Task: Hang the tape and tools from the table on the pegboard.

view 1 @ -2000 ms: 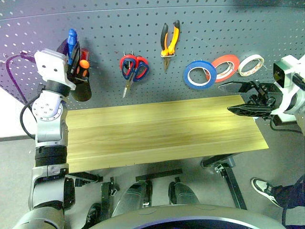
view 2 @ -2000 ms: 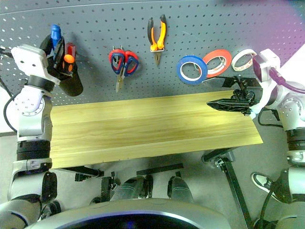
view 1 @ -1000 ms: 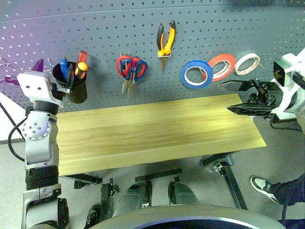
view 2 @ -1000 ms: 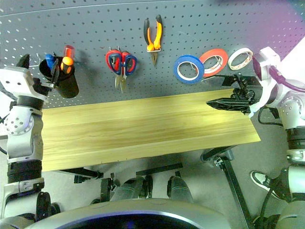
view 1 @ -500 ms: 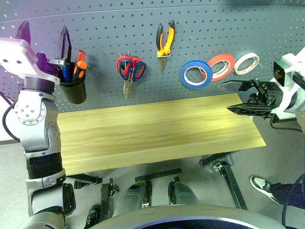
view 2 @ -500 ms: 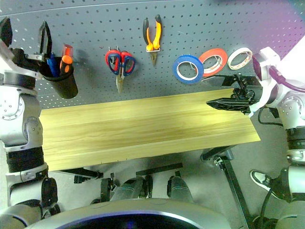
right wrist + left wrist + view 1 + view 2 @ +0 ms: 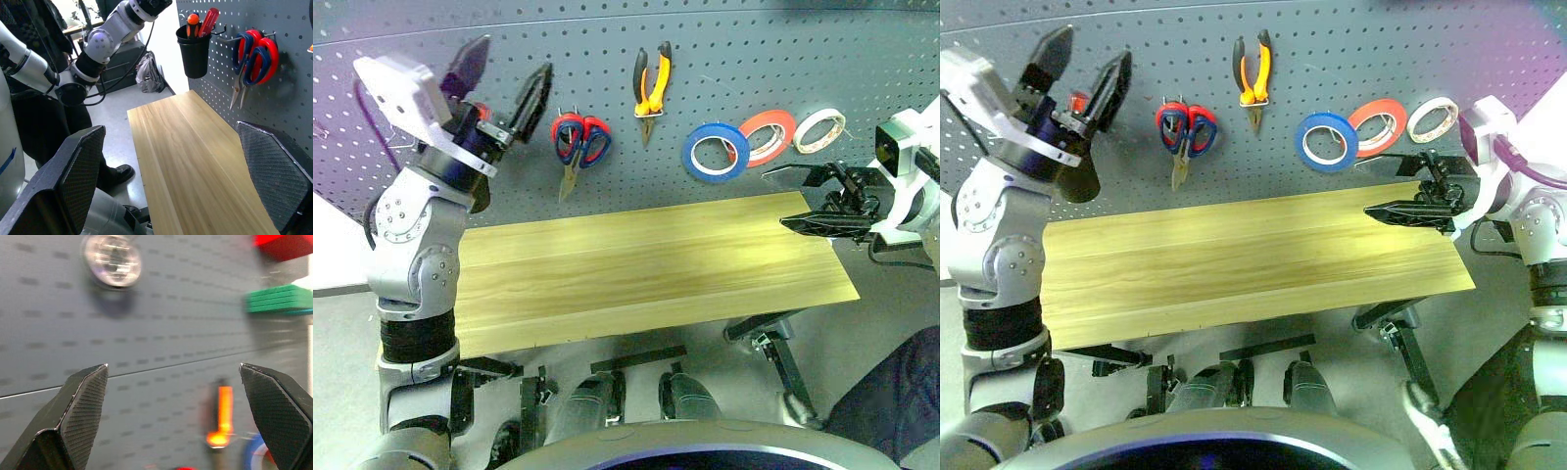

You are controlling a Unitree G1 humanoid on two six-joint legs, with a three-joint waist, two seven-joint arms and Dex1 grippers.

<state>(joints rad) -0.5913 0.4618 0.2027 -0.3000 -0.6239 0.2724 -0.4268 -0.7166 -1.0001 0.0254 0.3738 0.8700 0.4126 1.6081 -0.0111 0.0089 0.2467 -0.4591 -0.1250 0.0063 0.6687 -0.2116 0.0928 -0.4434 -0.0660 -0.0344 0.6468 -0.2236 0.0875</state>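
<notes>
On the dark grey pegboard point(image 7: 724, 49) hang the blue tape point(image 7: 716, 152), the orange-and-black pliers point(image 7: 652, 88) and the red-and-blue-handled scissors point(image 7: 593, 143). The light wood table point(image 7: 646, 264) stands below them. My left gripper point(image 7: 512, 59) is open and raised in front of the pegboard, just left of the scissors, with nothing between its fingers. In the left wrist view that gripper point(image 7: 173, 367) faces the board, with the pliers point(image 7: 222, 418) blurred ahead. My right gripper point(image 7: 775, 201) is open and empty over the table's right end, pointing left.
A black cup point(image 7: 1077, 178) with red and orange screwdrivers hangs partly behind my left gripper. A red-orange roll point(image 7: 773, 135) and a whitish roll point(image 7: 825, 130) hang right of the blue tape. A person's dark leg point(image 7: 891, 411) stands at the table's near right corner.
My left gripper has risen and swung right, from beside the cup to in front of it, nearer the scissors. The right gripper has not moved. A person's leg has come closer at the lower right.
</notes>
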